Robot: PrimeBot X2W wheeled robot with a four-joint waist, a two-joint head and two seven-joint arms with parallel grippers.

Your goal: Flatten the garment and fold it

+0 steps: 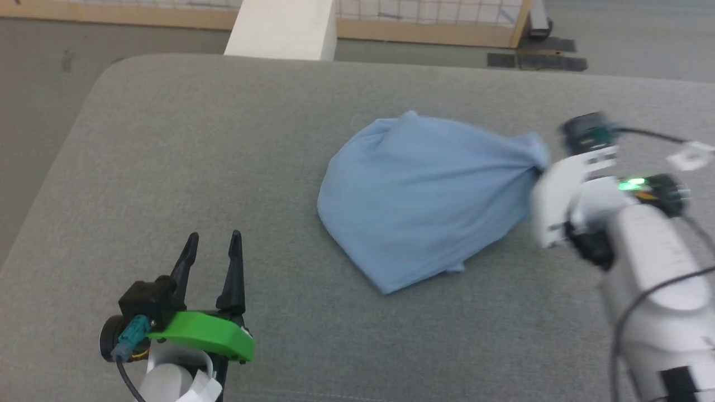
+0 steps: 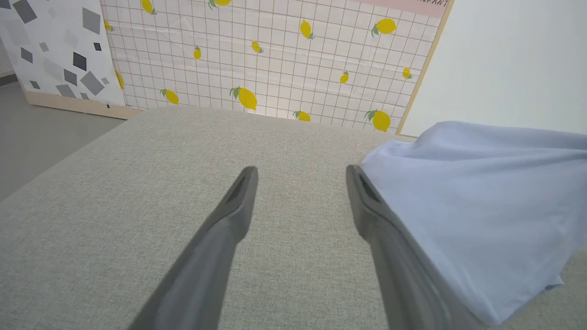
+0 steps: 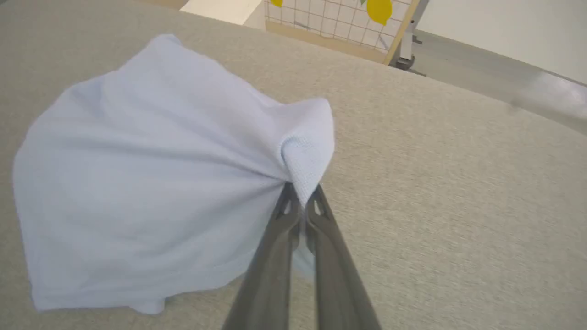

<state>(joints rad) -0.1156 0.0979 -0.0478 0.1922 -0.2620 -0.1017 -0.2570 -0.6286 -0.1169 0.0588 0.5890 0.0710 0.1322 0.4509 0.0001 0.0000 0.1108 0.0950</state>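
Grey fabric-covered tabletop [image 1: 167, 139] with a rounded far-left corner, and grey floor [image 1: 44, 67] around it. Behind it I see a white post [image 1: 282, 28], a wood-framed grid panel printed with lemons [image 2: 275, 59] and a panel flecked with grey shapes [image 2: 55, 50]. Dark mats [image 1: 536, 58] lie on the floor at far right.

In the head view my right gripper's white body meets the cloth's right end. The left gripper [image 1: 214, 237] sits near the front left with its fingers [image 2: 238, 201] spread wide, holding nothing. It is well apart from the cloth, which lies off to its right.

The garment [image 1: 424, 195] lies mid-tabletop, toward the right. It is light blue, bunched, not flat. The right gripper [image 3: 301, 190] has its fingers [image 3: 321, 238] pressed together, pinching a gathered corner. From that pinch the cloth fans out wide to the left, with creases radiating and a small peak at the far edge. A hem edge shows along the near side. A folded-over flap beside the pinch shows a fine knit texture.
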